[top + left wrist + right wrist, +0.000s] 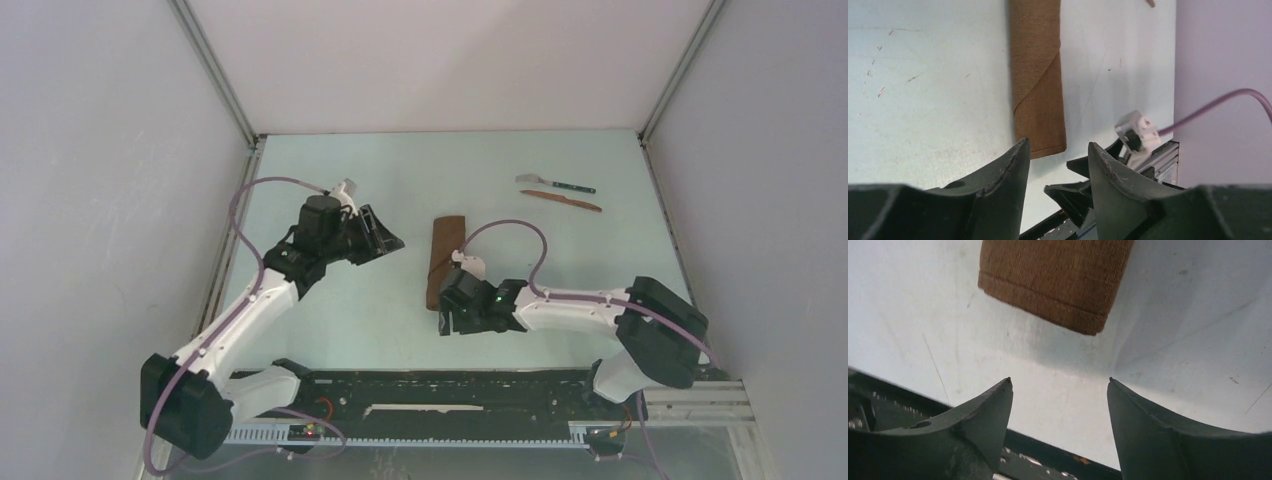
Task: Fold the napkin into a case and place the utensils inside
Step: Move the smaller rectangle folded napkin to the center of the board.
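Narrow brown case (444,262), folded flat

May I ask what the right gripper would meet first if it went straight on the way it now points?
The right gripper would probably meet the bare table, just short of the near end of the case.

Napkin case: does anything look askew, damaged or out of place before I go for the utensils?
Nothing stands out. The case lies flat as a narrow folded strip, its flap overlapping diagonally. The two utensils lie side by side at the far right, clear of it.
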Controlling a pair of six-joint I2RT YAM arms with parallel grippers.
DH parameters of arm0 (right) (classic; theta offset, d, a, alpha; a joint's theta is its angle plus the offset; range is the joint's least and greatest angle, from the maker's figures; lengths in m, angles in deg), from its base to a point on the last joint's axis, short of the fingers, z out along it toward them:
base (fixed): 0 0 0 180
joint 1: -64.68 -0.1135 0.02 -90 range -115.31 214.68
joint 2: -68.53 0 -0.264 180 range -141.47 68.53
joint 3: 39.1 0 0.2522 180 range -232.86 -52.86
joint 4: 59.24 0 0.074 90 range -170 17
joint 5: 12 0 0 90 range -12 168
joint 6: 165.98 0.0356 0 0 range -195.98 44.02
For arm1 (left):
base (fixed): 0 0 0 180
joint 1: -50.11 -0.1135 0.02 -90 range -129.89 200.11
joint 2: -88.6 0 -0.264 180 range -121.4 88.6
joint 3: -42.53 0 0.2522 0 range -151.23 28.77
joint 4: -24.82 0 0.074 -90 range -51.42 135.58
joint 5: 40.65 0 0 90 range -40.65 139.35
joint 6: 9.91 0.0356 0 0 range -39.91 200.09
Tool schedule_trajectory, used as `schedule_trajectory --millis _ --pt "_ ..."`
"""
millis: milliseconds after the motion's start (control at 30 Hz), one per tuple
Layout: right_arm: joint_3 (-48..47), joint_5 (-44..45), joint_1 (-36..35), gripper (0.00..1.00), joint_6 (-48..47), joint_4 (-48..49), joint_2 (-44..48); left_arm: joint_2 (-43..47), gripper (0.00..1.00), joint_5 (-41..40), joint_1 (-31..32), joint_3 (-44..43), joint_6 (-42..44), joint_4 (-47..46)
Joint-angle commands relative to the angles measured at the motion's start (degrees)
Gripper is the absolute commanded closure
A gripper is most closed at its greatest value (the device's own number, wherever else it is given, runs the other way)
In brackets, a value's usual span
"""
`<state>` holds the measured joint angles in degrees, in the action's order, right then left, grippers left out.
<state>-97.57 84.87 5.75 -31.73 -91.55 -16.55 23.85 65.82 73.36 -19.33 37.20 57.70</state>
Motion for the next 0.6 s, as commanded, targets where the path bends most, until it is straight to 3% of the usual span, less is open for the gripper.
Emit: schedule_trajectory --millis 0,200,267,567 --pt "-6.79 13.68 -3.29 0.22 10.71 -6.34 -5.58 4.49 0.48 -1.63 0.28 -0.66 2.86 2.36" --pt "-9.95 12.64 -3.50 0.26 10.74 -2.81 -12.66 9.30 0.49 -0.51 0.14 1.58 2.99 2.60" --pt "-10.98 12.21 -3.13 0.34 11.28 -0.48 -14.14 11.51 0.48 -0.59 0.01 2.73 3.22 3.02" --pt "-22.92 14.75 2.34 0.43 21.76 4.61 -26.45 20.00 0.48 -0.39 -3.34 4.62 4.56 6.90"
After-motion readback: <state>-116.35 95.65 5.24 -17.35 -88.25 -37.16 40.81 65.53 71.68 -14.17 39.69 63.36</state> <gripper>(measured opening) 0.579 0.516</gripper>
